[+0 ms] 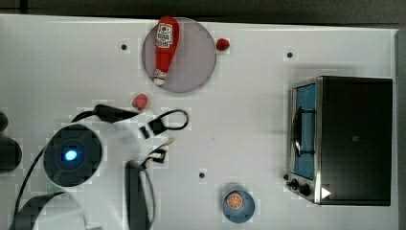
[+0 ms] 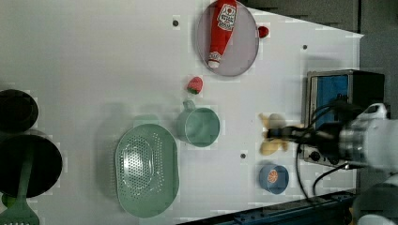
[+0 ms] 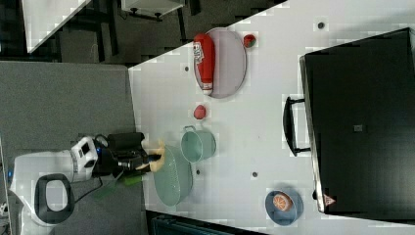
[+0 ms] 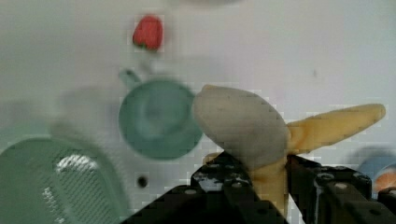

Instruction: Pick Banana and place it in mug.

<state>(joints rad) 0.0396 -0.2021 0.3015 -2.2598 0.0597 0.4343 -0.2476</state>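
Observation:
My gripper (image 4: 271, 179) is shut on the banana (image 4: 243, 126), a pale-yellow peeled piece with flaps spreading out past the black fingers. It hangs in the air above the table. In the left view the banana (image 2: 274, 136) appears to the right of the green mug (image 2: 199, 126). In the right view the banana (image 3: 157, 155) appears to the left of the mug (image 3: 198, 145). The wrist view has the mug (image 4: 156, 119) upright and empty beside the banana. In the top view the gripper (image 1: 154, 143) reaches out from the white arm, a banana tip (image 1: 168, 141) showing.
A pale-green perforated bowl (image 2: 146, 169) sits close to the mug. A red berry (image 2: 195, 85) lies near the mug's handle. A ketchup bottle (image 2: 221, 30) rests on a grey plate (image 2: 244, 51). A toaster oven (image 1: 352, 139) and a blue bowl (image 1: 238, 205) stand on the top view's right.

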